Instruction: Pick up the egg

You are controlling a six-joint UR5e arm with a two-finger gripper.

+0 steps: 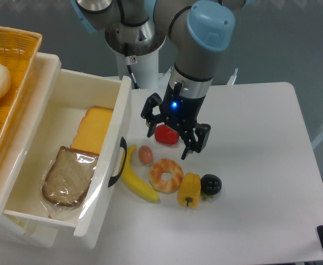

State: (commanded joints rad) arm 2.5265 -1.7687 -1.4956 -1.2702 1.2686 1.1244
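Camera view, fixed and looking down at the white table point(260, 127), shows the gripper point(169, 141) hanging with its two black fingers spread apart and nothing held between them; one finger point(152, 122) sits toward the drawer side and the other finger point(193, 144) toward the open table. Between and partly behind those fingers shows a glossy red fruit point(166, 134), which is not the target. The egg point(145, 155) lies on the table just below and to the left of the gripper in the picture, that is, nearer the camera and toward the white drawer point(89, 88). It rests in the narrow pocket between the upper end of the banana point(136, 178) on its left and the donut point(166, 175) at its lower right, very near both, though whether it touches either cannot be told. Its long axis seems to run roughly up and down the picture, only slightly longer than it is wide. My judgement is that the coming move turns on this offset: the gripper would have to shift toward the camera and a little toward the drawer, clear of the red fruit, before descending, and the fingers would do best closing across the egg's short width without nudging the banana or donut.
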